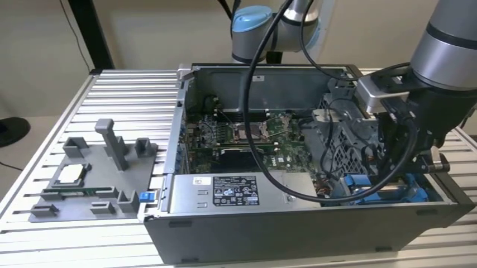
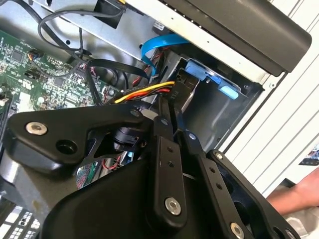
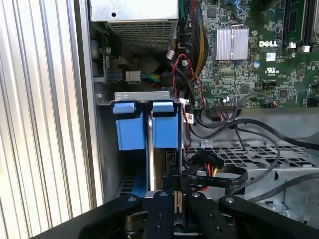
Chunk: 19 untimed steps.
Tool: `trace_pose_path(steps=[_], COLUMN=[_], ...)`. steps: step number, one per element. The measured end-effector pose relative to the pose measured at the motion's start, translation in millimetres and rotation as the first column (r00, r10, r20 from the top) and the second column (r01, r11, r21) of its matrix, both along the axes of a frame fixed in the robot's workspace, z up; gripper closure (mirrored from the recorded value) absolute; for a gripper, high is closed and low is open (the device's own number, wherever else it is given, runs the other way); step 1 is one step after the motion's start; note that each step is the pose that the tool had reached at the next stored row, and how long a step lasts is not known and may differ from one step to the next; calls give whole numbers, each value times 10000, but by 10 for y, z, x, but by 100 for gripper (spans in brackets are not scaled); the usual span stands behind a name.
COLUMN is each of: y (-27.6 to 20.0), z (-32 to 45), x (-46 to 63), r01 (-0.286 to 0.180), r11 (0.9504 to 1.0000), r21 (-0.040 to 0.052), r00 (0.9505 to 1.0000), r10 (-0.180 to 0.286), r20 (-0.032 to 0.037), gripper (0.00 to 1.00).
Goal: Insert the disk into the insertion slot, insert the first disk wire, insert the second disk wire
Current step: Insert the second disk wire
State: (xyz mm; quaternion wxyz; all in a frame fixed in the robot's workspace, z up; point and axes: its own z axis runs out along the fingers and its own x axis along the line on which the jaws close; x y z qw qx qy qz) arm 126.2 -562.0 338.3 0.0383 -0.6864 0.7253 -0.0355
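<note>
Exterior view, from its left: grey parts tray (image 1: pixel 89 178) on the slatted worktop (image 1: pixel 127 89), then the open computer case (image 1: pixel 298 223), power-supply box (image 1: pixel 231 192) along its near wall. Toward that view's right, the tool (image 1: pixel 391 162) reaches down into the insertion slot (image 1: pixel 387 190) with blue rails. In the first wrist view the tool's fingers (image 3: pixel 167 209) are pinched nearly closed on a wire connector (image 3: pixel 178 181) beside the disk (image 3: pixel 164 132), seated in the slot.

The blue-framed disk (image 3: pixel 164 130) sits upright in the insertion slot (image 3: pixel 142 97).
</note>
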Motion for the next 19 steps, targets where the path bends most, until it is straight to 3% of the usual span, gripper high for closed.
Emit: trace_pose_path(steps=[8,15,16,19], y=[-1,0,0,0], z=[-54,-65,-66,-28], x=[0,0,0,1], r01=[0,0,0,0], r11=[10000,10000,10000,10000], r21=[-54,-48,-43,-16], r00=[10000,10000,10000,10000], r10=[0,0,0,0], r20=[3,2,1,3], gripper=[100,100,0,0])
